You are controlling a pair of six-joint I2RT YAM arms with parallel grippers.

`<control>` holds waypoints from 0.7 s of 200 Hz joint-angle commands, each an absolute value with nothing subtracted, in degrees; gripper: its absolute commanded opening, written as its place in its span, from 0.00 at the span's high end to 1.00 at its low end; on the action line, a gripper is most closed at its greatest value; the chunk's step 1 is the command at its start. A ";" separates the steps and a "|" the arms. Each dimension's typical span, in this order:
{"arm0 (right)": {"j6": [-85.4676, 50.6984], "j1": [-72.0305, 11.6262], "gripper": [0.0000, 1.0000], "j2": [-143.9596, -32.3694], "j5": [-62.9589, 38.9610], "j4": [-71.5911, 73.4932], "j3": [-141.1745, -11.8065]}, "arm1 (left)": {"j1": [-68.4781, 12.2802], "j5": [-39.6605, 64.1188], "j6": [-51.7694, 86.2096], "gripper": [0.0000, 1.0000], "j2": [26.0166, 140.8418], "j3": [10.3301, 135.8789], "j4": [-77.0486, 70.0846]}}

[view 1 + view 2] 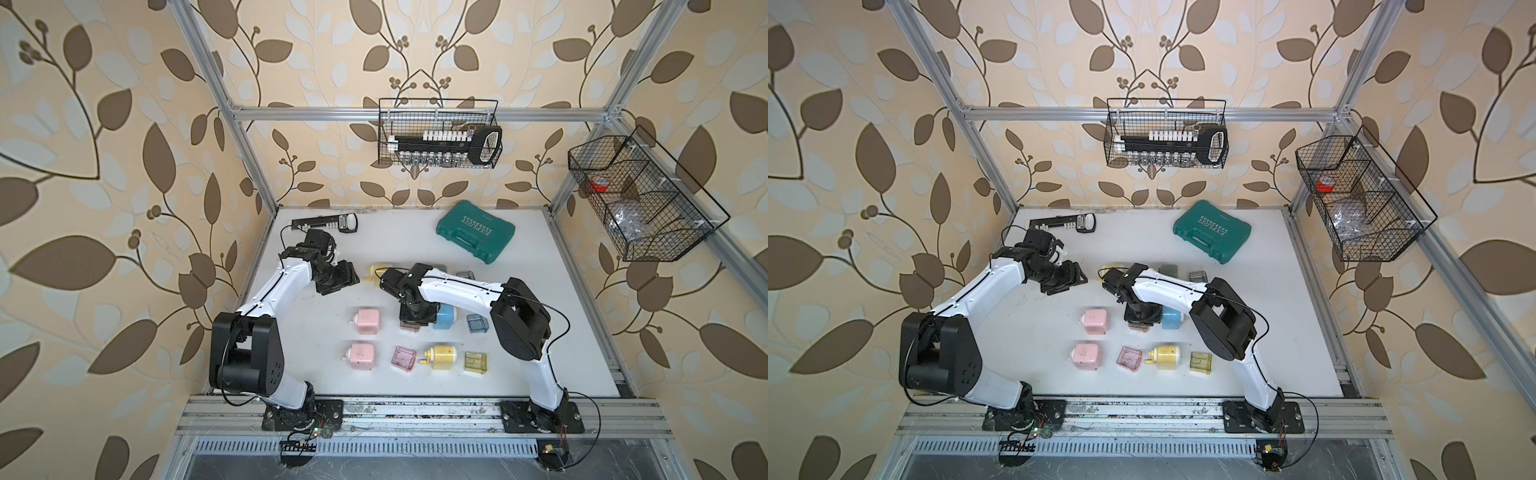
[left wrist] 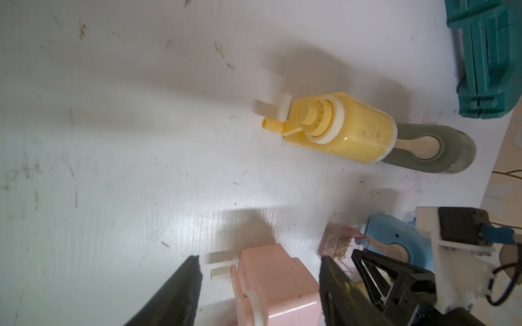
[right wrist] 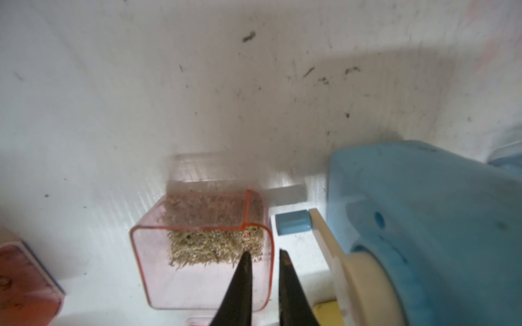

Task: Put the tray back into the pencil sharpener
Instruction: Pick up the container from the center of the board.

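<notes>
R pincer (image 3: 262, 254) closing on side wall of pink tray (image 3: 175, 271) w/ shavings (image 3: 211, 245) inside, just beside blue sharpener (image 3: 423, 197), crank end. Farther back, L pincer (image 2: 260, 258) released, jaws apart, hovering over bench (image 1: 299, 332).

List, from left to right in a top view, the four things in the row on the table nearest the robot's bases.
pink pencil sharpener → pink tray → yellow pencil sharpener → yellow tray
</notes>
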State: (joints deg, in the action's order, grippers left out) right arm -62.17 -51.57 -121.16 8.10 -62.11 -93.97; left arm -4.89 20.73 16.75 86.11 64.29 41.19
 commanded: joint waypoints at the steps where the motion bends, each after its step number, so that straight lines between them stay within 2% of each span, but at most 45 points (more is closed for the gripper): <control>1: -62.84 -51.17 0.84 -122.52 7.41 -61.96 -92.75 | -4.83 21.62 16.76 0.32 84.90 63.82 40.52; 140: -62.06 -50.97 0.92 -123.17 7.38 -62.55 -94.17 | -4.88 22.06 16.76 0.32 84.73 63.87 40.42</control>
